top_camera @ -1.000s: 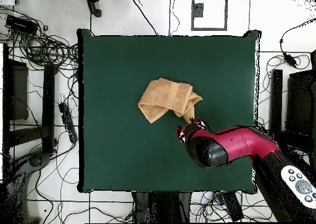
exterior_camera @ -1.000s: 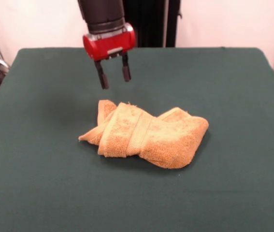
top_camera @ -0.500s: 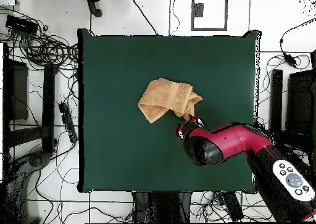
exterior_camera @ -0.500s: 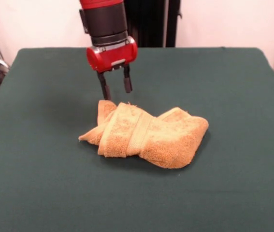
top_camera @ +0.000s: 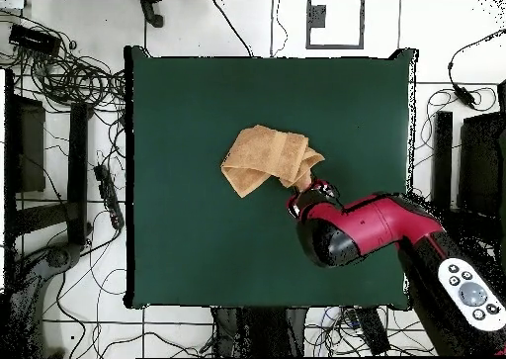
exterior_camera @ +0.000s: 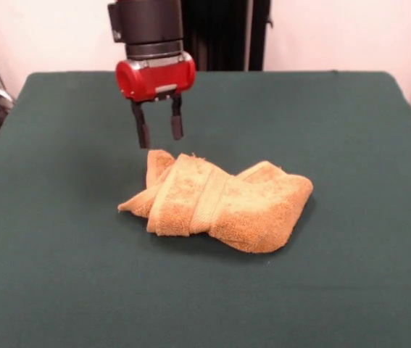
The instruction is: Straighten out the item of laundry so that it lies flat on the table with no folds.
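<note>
The orange-tan towel (exterior_camera: pixel 219 201) lies crumpled and folded over itself near the middle of the dark green table (exterior_camera: pixel 350 130); a flat woven band runs across its front fold. It also shows in the overhead view (top_camera: pixel 267 158) on the table (top_camera: pixel 198 246). My gripper (exterior_camera: pixel 157 139) is open and empty, hanging just above the table behind the towel's far left corner. In the overhead view the gripper (top_camera: pixel 314 189) sits at the towel's lower right tip, mostly hidden under the red arm.
Cables and black stands (top_camera: pixel 59 78) lie on the floor around the table. A dark pedestal (exterior_camera: pixel 223 32) stands behind the table's far edge.
The gripper came down toward the towel's far corner, then shifted a little to the left in the front view. The towel has not moved.
</note>
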Motion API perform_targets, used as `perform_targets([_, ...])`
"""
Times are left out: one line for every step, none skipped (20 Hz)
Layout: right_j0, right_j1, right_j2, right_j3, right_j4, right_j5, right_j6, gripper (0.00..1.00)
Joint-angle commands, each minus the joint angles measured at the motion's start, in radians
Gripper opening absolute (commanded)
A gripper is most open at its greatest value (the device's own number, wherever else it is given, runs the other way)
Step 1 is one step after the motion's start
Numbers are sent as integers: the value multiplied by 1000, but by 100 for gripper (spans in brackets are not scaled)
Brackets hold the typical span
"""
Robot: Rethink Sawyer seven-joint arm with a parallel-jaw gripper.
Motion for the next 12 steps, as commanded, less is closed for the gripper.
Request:
perform_targets([44, 88, -47, -120, -48, 32, -36, 100])
perform_targets([48, 105, -54, -136, -52, 41, -43, 100])
perform_targets([48, 125, -56, -148, -50, 49, -53, 100])
perform_targets([41, 145, -54, -157, -46, 60, -73, 100])
perform_targets([35, 165, -49, -164, -38, 72, -93, 100])
perform_targets([36, 182, -47, -174, -31, 82, -104, 100])
perform_targets([37, 195, -49, -181, -26, 86, -104, 100])
perform_targets([36, 202, -51, -182, -19, 91, -105, 100])
perform_targets([34, 211, -51, -185, -13, 96, -109, 100])
perform_targets([34, 216, -50, -186, -8, 101, -113, 100])
perform_targets([33, 221, -49, -187, -6, 103, -117, 100])
perform_targets([30, 223, -46, -185, -2, 107, -124, 100])
